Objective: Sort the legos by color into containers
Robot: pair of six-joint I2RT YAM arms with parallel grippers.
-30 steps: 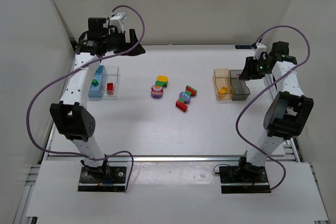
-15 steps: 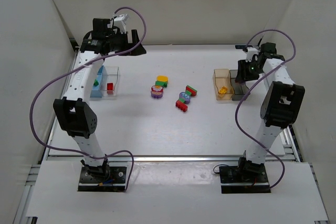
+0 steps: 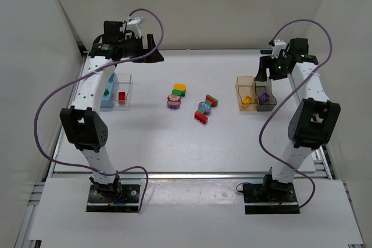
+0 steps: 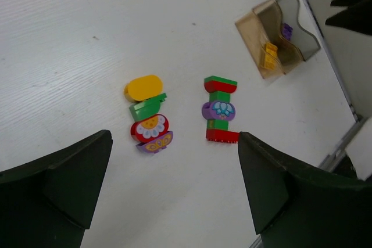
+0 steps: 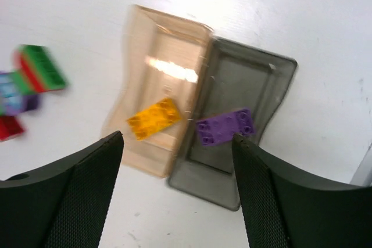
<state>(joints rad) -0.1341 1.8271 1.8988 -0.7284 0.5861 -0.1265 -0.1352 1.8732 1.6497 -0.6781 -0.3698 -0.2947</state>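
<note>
Two stacks of mixed-colour legos lie mid-table: a yellow-green-red-purple one and a red-green-purple one. The blue-tinted bin holds a green brick. The clear bin holds a red brick. The orange bin holds a yellow brick. The dark grey bin holds a purple brick. My left gripper is open and empty, high over the back left. My right gripper is open and empty above the two right bins.
White walls close in the table at the back and both sides. The right bins stand near the table's right edge. The table's metal frame runs along the front, with both arm bases below it.
My right gripper has lifted up and back from the dark grey bin, and the purple brick now lies in that bin. My left gripper has barely moved.
</note>
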